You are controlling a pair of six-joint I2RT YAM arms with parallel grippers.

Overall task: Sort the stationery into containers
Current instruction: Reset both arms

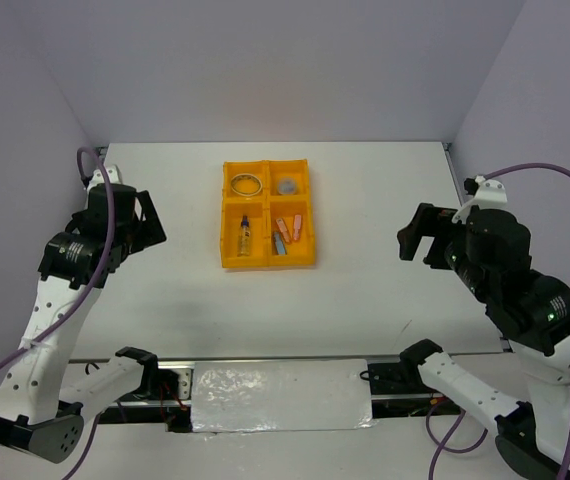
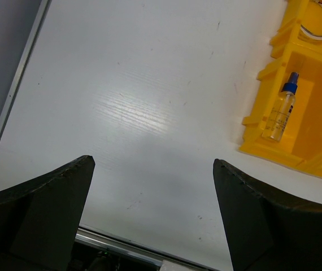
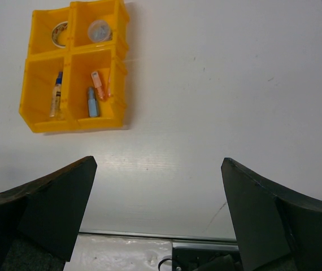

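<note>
**Stationery, sorted lot: items in tray, both arms standing off**

Stationery is all held in one orange-yellow tray (image 1: 265, 265) at the middle of the white tabletop (image 1: 385, 200), divided into four compartments.

- Far-left compartment: beige tape ring (image 1: 247, 184), lying flat.
- Far-right: clear-grey round roll (image 1: 286, 185).
- Near-left: clear bottle with blue cap (image 1: 245, 236), on its side.
- Near-right: pink sticks (image 3: 98, 86) and light-blue stick (image 3: 92, 102), lying together.

Left arm (image 1: 90, 250) and right arm (image 1: 490, 255) hang well apart from the tray, one on each side. Left jaws and right jaws both stand wide apart, with nothing between them.

Condition: the sort looks complete.

Hazards: the tray looks light and unfixed, so a low sweep by either arm could shove or tip it. A jolt could roll the lying bottle. If colours must be separated, the shared stick compartment would need re-picking, and those thin sticks lie close enough together to snag.
</note>
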